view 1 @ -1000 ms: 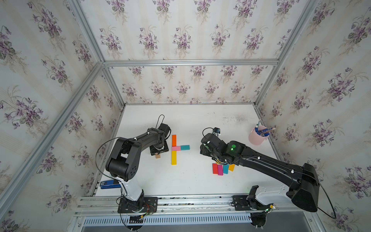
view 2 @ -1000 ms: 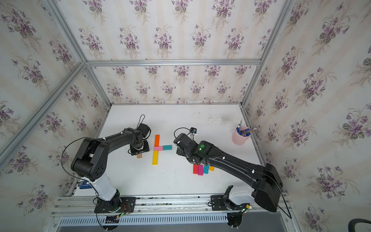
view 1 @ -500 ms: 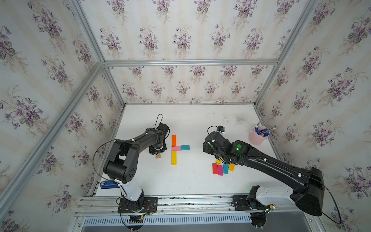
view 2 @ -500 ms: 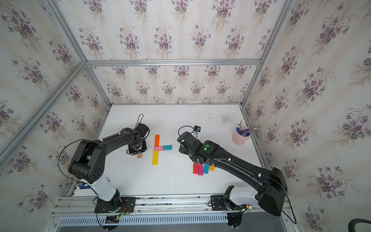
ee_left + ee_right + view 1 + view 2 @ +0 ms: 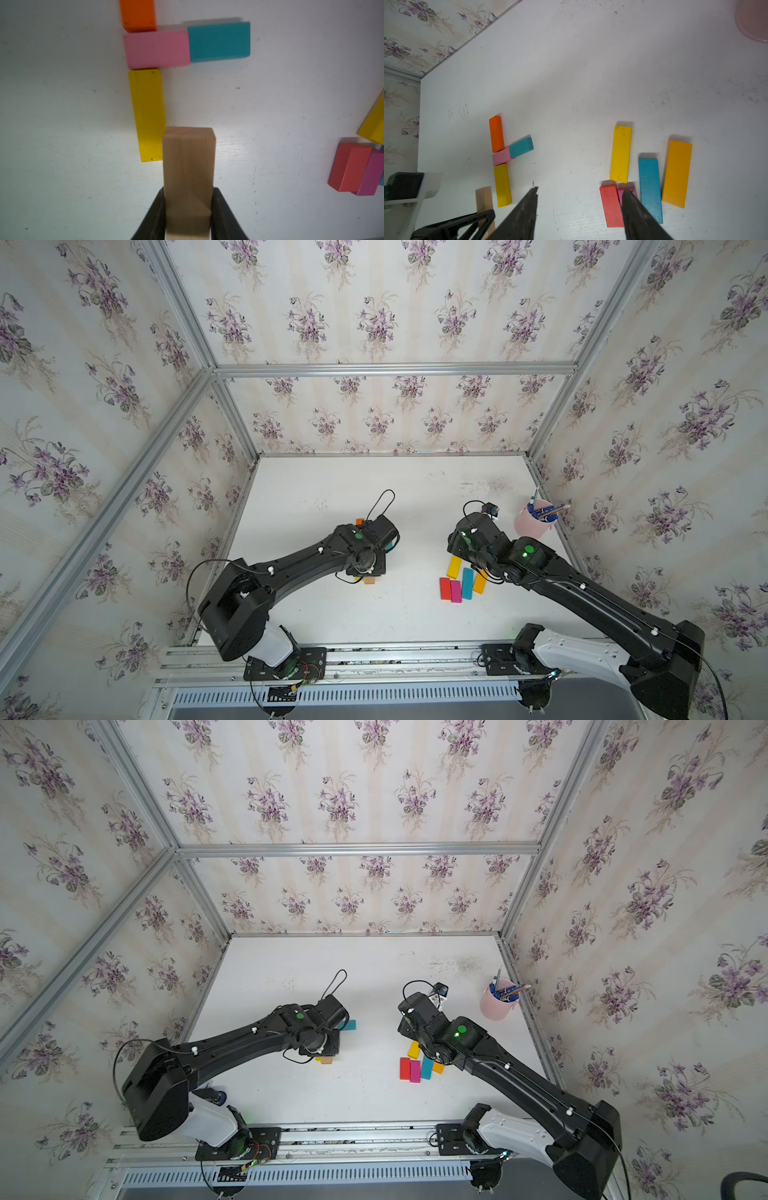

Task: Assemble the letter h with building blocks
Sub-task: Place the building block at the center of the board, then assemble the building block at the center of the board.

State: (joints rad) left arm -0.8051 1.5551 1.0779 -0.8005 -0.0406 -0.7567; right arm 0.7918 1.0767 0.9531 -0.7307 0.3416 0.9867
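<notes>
My left gripper (image 5: 188, 193) is shut on a tan block (image 5: 188, 166), held next to the near end of a yellow block (image 5: 147, 115). That yellow block lies in line with an orange block (image 5: 138, 15), with a pink block (image 5: 156, 48) between them. A teal block (image 5: 219, 41) lies end to end with the pink one. In both top views the left arm covers most of this group. My right gripper (image 5: 580, 191) is open and holds nothing, over loose red (image 5: 610, 204), magenta (image 5: 620, 194), blue (image 5: 650, 187), amber (image 5: 677, 173) and yellow (image 5: 620, 153) blocks.
A pale pink cup (image 5: 532, 522) with blue pens stands at the right edge of the white table (image 5: 407, 622), near the side wall. Walls close the table in at the back and on both sides.
The left gripper has shut on the tan block and carried it rightward and nearer, so the arm now covers the laid blocks. The right arm has drawn back a little to the right.
</notes>
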